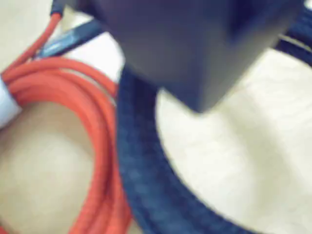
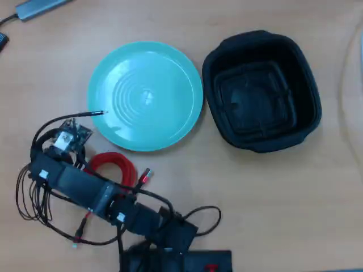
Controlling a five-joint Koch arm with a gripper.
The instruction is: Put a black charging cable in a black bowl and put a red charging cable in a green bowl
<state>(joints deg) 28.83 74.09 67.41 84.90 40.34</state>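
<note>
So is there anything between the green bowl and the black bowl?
No. In the overhead view, only a narrow strip of bare wooden table separates the green bowl from the black bowl; both are empty.

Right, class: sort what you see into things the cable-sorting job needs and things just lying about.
Job things: red charging cable, black charging cable, green bowl, black bowl.

Lying about: grey flat device at the table's top-left edge in the overhead view.
</note>
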